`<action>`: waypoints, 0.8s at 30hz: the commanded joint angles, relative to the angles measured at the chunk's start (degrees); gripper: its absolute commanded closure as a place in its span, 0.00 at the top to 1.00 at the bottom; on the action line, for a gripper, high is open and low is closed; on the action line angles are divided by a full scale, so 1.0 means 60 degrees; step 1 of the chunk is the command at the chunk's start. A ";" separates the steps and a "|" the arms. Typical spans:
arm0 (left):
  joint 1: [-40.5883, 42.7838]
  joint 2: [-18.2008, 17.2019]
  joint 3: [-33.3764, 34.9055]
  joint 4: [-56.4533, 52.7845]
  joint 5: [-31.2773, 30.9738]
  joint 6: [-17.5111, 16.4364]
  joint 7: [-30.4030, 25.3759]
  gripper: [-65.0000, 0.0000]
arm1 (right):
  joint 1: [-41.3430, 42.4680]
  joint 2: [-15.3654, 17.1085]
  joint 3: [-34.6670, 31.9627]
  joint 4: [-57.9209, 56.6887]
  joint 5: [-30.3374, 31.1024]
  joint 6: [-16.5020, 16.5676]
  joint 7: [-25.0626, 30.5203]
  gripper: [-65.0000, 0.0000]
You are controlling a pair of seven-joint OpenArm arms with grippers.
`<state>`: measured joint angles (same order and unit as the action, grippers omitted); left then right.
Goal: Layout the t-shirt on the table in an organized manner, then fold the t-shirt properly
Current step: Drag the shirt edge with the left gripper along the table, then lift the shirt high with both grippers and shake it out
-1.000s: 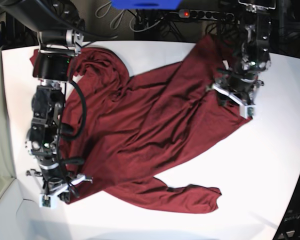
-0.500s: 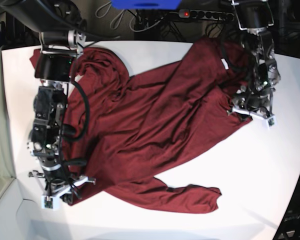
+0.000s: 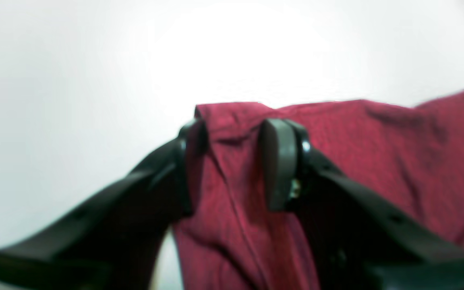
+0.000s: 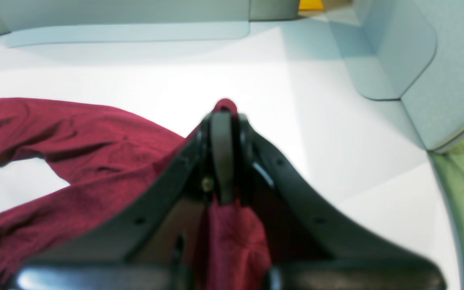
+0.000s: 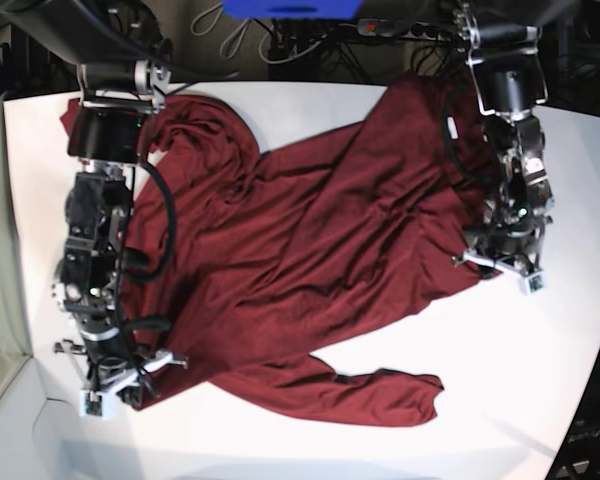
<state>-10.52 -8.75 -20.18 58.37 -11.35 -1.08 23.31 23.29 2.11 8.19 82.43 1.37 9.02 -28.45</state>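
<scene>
The maroon t-shirt (image 5: 310,240) lies spread and wrinkled across the white table (image 5: 540,380), with one sleeve trailing toward the front (image 5: 380,395). My left gripper (image 5: 500,268) is at the shirt's right edge. In the left wrist view its jaws (image 3: 232,161) stand apart, straddling a fold of the t-shirt (image 3: 377,161) at its edge, and one finger pad (image 3: 278,165) shows bare. My right gripper (image 5: 115,385) is at the front left. In the right wrist view it (image 4: 224,121) is shut on a pinch of the t-shirt (image 4: 75,133), a tip of cloth poking past the fingertips.
A power strip (image 5: 410,28), cables and a blue object (image 5: 290,8) lie beyond the table's far edge. Grey-green padded panels (image 4: 397,48) stand past the table in the right wrist view. Bare white table (image 3: 95,60) lies beyond the left gripper.
My left gripper has travelled toward the front along the shirt's right side, only a short way, near the lower right corner. The right arm has barely moved.
</scene>
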 commanded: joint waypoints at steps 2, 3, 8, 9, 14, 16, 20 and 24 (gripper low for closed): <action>-0.0202 -0.0014 0.0016 -0.1018 0.0420 0.0173 0.0489 0.24 | 0.0302 0.0051 -0.0038 0.0159 0.0043 -0.0030 0.0280 0.00; -0.0378 -0.0014 0.0016 -0.1457 0.0610 0.0173 0.0152 0.16 | 0.0302 0.0051 -0.0038 0.0159 0.0043 -0.0030 0.0280 0.00; -0.1360 -0.0028 0.0016 -0.3435 0.1475 -0.0267 -0.0713 0.02 | 0.0287 0.0051 -0.0053 0.0159 0.0043 -0.0030 0.0280 0.00; -0.1506 -0.0028 0.0002 -0.3640 0.1592 -0.0311 -0.0801 0.00 | 0.0287 0.0051 -0.0053 0.0159 0.0043 -0.0030 0.0280 0.00; -0.2458 -0.0219 -0.0057 -0.3626 0.1636 -0.0325 -0.0947 0.01 | 0.0302 0.0051 -0.0053 0.0159 0.0014 -0.0030 0.0280 0.00; -0.3030 -0.0365 -0.0028 -0.3640 0.1636 -0.0325 -0.0977 0.01 | 0.0316 0.0051 -0.0053 0.0159 0.0014 -0.0030 0.0280 0.00; -0.3982 -0.0438 -0.0013 -0.3626 0.1680 -0.0325 -0.0977 0.01 | 0.0331 0.0037 -0.0053 0.0217 0.0029 -0.0030 0.0280 0.00; -0.4788 -0.0688 0.0002 -0.3552 0.1636 -0.0325 -0.0933 0.01 | 0.0551 0.0051 -0.0038 0.0173 0.0029 -0.0030 0.0280 0.00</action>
<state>-37.08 -12.10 -20.16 35.66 -1.34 -3.11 19.46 24.64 2.11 7.94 82.46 1.32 9.02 -28.82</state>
